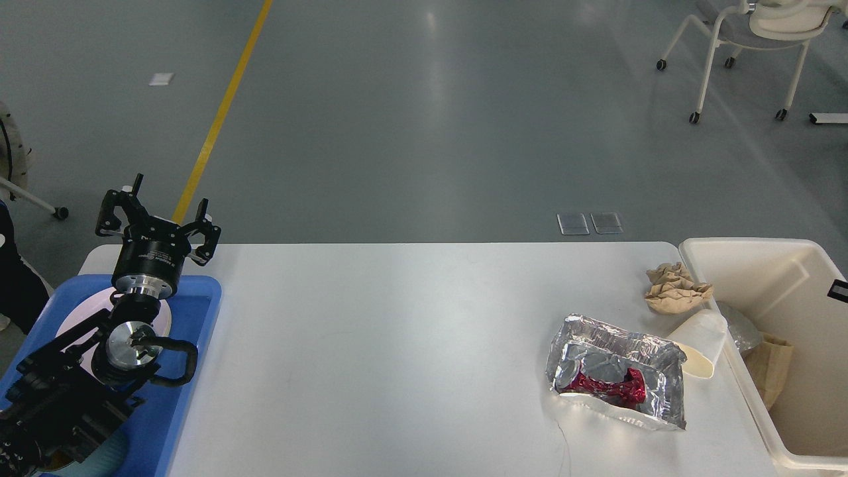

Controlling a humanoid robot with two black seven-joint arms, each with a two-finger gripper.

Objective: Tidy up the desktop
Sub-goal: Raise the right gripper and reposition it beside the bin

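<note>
The white desktop (pixel 397 344) carries litter at its right end. A crumpled foil tray (pixel 616 361) holds a red wrapper (pixel 606 385). Beside it a paper cup (pixel 699 341) lies on its side, and a crumpled brown paper ball (pixel 676 288) sits behind that. My left gripper (pixel 156 222) hangs open and empty above the far edge of the blue tray (pixel 199 331). Of my right gripper only a dark sliver (pixel 840 289) shows at the right edge, over the bin.
A cream bin (pixel 742 381) stands against the table's right end, with a brown paper bag (pixel 775 364) and clear plastic (pixel 739 334) inside. A white plate (pixel 73 324) lies in the blue tray under my left arm. A wheeled chair (pixel 748 40) stands on the floor at the far right.
</note>
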